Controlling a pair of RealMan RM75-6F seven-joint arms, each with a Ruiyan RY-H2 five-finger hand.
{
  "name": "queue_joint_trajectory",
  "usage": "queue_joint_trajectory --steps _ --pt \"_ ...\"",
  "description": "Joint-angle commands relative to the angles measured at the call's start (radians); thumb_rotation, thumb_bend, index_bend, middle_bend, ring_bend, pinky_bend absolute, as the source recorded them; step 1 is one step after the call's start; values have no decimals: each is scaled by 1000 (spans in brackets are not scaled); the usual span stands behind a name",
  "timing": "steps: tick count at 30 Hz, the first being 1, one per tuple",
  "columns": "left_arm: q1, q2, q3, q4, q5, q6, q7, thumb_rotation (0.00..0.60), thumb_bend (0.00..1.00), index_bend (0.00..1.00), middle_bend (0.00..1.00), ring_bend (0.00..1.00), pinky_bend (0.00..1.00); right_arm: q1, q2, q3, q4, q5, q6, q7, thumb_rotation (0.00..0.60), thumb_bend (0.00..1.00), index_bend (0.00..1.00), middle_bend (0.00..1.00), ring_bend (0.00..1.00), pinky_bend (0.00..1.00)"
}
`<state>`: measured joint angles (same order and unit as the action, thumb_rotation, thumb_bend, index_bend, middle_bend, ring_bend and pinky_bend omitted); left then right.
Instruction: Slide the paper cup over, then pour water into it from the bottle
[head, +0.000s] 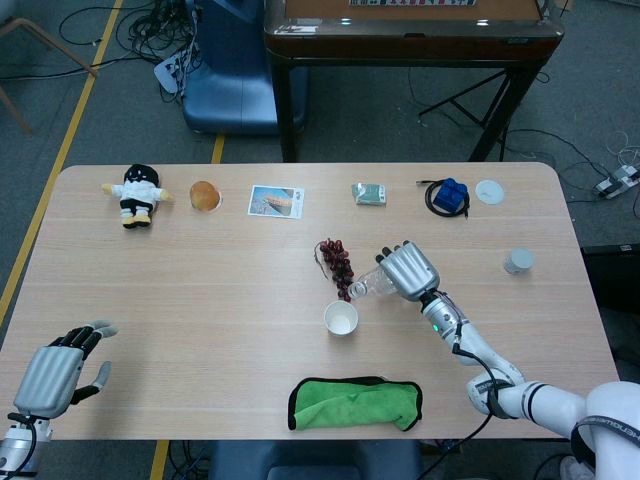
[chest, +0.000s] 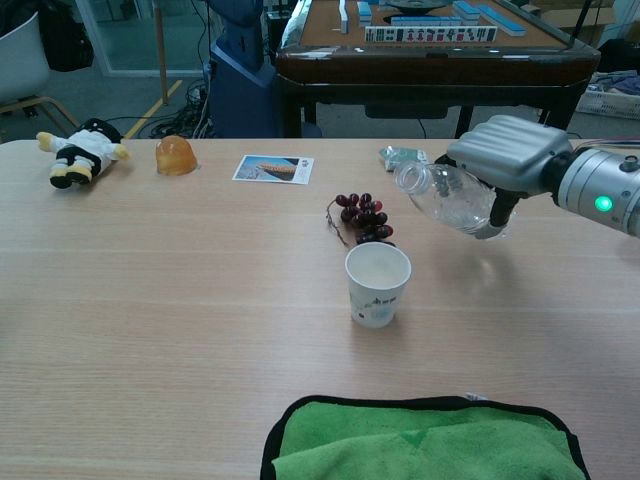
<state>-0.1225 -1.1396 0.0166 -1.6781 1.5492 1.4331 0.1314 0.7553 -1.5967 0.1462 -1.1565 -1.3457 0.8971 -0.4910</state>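
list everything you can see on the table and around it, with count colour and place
paper cup: 1, white, table centre
bottle: 1, clear, uncapped, tilted toward the cup, off the table
grapes: 1 bunch, dark red, behind the cup
cloth: 1, green, black edge, near edge
doll: 1, black and white, far left
orange lump: 1, beside the doll
photo card: 1, far centre
small packet: 1, greenish, far side
blue block: 1, on a black cable
white disc: 1, far right
grey cap: 1, right side
left hand: open, near left corner
right hand: holds the bottle
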Motion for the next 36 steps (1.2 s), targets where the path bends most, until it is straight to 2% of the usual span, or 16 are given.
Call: queue_joint_trajectory --steps 1,18,24,36 --pt "0 1 -1 -1 -2 -2 -2 600 396 282 226 272 435 4 14 -5 -23 39 -21 -58 600 49 599 658 565 585" --pt "-5 10 1 -9 -27 -31 9 600 396 304 226 272 435 54 8 -37 -22 118 -82 -250 600 49 604 661 568 588" --pt "-6 12 3 -15 -31 -40 12 600 396 326 226 272 435 77 22 -38 -57 152 -100 -305 600 49 604 662 568 588" --pt "-8 17 1 -20 -25 -36 7 600 396 348 226 272 435 133 33 -56 -125 256 -106 -499 600 51 612 670 575 594"
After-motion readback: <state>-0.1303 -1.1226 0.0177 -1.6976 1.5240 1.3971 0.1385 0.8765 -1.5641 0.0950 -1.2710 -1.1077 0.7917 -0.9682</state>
